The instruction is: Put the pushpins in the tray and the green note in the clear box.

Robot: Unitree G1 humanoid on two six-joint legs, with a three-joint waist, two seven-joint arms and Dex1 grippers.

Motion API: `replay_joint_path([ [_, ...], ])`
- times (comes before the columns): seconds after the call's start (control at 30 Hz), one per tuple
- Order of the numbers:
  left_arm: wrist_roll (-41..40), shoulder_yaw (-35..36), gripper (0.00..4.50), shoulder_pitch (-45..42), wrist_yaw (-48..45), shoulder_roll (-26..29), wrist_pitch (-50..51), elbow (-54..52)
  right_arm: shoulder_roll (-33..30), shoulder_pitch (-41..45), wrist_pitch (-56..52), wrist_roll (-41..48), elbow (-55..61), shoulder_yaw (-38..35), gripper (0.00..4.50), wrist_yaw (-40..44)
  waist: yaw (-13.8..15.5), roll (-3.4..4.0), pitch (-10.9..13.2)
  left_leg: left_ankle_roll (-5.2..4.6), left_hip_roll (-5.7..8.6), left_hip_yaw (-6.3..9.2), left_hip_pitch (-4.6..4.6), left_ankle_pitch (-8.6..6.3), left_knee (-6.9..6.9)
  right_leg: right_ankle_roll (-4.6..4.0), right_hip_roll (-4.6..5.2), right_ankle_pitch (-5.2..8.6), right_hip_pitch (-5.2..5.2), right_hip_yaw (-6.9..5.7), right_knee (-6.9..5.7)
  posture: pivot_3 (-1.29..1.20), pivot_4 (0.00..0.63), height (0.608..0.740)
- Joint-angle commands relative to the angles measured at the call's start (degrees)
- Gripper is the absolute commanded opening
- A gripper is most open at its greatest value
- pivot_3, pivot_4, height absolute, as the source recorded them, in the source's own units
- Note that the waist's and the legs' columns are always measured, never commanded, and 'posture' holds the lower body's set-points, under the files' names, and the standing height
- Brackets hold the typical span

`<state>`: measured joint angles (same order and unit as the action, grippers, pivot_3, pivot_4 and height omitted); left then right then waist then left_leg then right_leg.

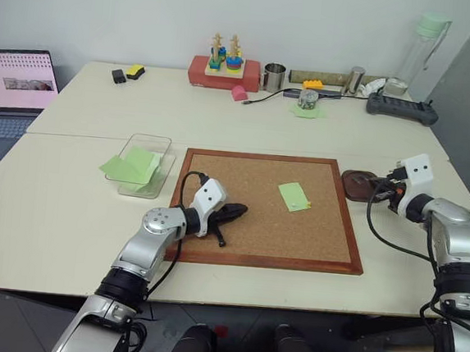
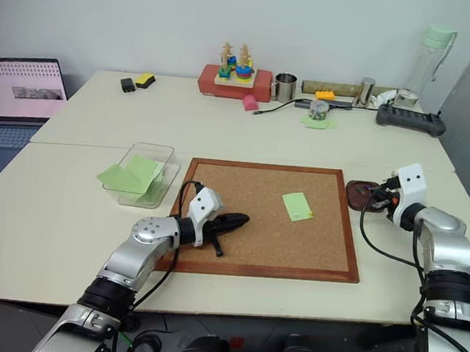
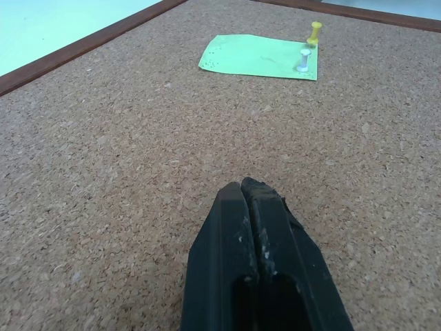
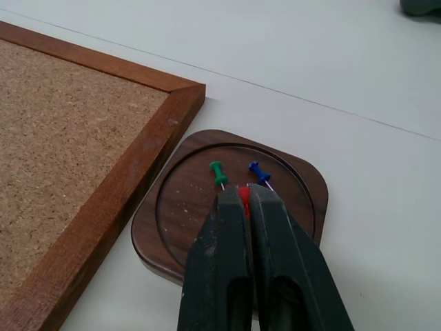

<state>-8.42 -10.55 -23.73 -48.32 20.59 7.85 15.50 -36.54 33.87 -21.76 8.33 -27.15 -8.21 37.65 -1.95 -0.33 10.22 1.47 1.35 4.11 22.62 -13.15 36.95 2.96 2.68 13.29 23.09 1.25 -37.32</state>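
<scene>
A red pin (image 4: 243,198) is pinched in the right gripper (image 4: 247,200) over the tray (image 4: 180,207), where a green pin (image 4: 218,172) and a blue pin (image 4: 258,171) lie, just off the corkboard's (image 1: 242,185) 3 o'clock edge. The left gripper (image 3: 249,193) is closed on nothing above the cork. At the board's 2 o'clock the green note (image 3: 258,56) is held by a yellow pin (image 3: 315,31) and a white pin (image 3: 303,59). At 9 o'clock the clear box (image 1: 160,143) holds green slips (image 1: 133,167).
</scene>
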Motion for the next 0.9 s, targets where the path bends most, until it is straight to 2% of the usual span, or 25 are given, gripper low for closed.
replay_joint_path([
  [0.03, 1.74, -1.09, 0.00, 0.84, -0.48, 0.57, 0.73, 2.94, -0.04, 1.25, 0.13, 0.85, 0.94, -1.62, 0.01, -1.51, 0.08, 0.00, -0.01, 0.00, 0.00, 0.01, 0.00, 0.00, 0.00, 0.00, -0.01, 0.00, -0.01, 0.00, 0.00, 0.00, 0.150, 0.740],
  [0.07, 1.76, -1.10, 0.00, 0.73, -0.50, 0.55, 0.62, 3.11, 0.08, 1.40, 0.17, 0.94, 0.76, -1.46, 0.01, -1.43, 0.09, 0.00, -0.01, 0.00, 0.00, 0.01, 0.00, 0.00, 0.00, 0.00, -0.01, 0.00, -0.01, 0.01, 0.00, 0.00, 0.150, 0.740],
  [0.13, 1.78, -1.11, 0.00, 0.53, -0.47, 0.48, 0.45, 3.37, 0.46, 1.93, 0.23, 1.05, 0.12, -1.14, 0.45, -1.29, 0.12, 0.00, -0.01, 0.00, 0.00, 0.01, 0.01, 0.00, 0.00, -0.07, -0.01, -0.04, -0.01, 0.01, 0.01, 0.00, 0.150, 0.740],
  [0.2, 1.78, -1.10, 0.00, 0.51, -0.40, 0.45, 0.38, 3.46, 0.77, 2.41, 0.03, 0.92, -0.83, -0.84, 0.64, -1.26, 0.12, 0.00, -0.01, 0.00, 0.00, 0.01, 0.02, 0.00, 0.00, -0.12, -0.01, -0.07, -0.01, 0.01, 0.02, 0.00, 0.150, 0.740],
  [0.53, 1.68, -0.95, 0.00, 1.73, -0.25, 0.84, 0.58, 2.48, 0.33, 2.32, -0.89, 3.46, 1.11, -2.33, 2.82, 0.53, 0.10, 0.01, -0.02, -0.01, 0.00, 0.03, 0.01, 0.01, -0.01, -0.10, -0.02, -0.07, -0.03, 0.00, 0.05, 0.00, 0.150, 0.740],
  [0.63, 1.66, -0.93, 0.00, 1.96, -0.32, 0.99, 0.61, 2.22, -1.14, -0.40, -1.60, 5.91, 7.56, -1.67, 3.54, 5.60, 0.10, 0.02, -0.02, -0.01, 0.00, 0.04, 0.03, 0.01, -0.02, -0.10, -0.02, -0.07, -0.02, 0.00, 0.06, 0.00, 0.150, 0.740],
  [0.73, 1.61, -0.96, 0.00, 2.12, -0.51, 1.19, 0.66, 2.00, -2.72, -5.29, -1.65, 8.46, 16.15, 0.48, 3.54, 12.57, 0.15, 0.02, -0.02, -0.01, -0.02, 0.12, 0.07, 0.00, -0.03, -0.07, -0.05, -0.05, -0.02, -0.05, 0.10, 0.00, 0.150, 0.740],
  [0.9, 1.51, -1.04, 0.00, 1.97, -0.90, 1.51, 0.88, 1.91, -0.48, -8.45, -1.09, 7.95, 23.24, 3.93, 3.54, 12.63, -0.11, 0.04, -0.04, -0.02, -0.10, 0.15, 0.04, 0.00, -0.03, 0.01, -0.13, 0.00, -0.02, -0.06, 0.11, 0.00, 0.150, 0.740],
])
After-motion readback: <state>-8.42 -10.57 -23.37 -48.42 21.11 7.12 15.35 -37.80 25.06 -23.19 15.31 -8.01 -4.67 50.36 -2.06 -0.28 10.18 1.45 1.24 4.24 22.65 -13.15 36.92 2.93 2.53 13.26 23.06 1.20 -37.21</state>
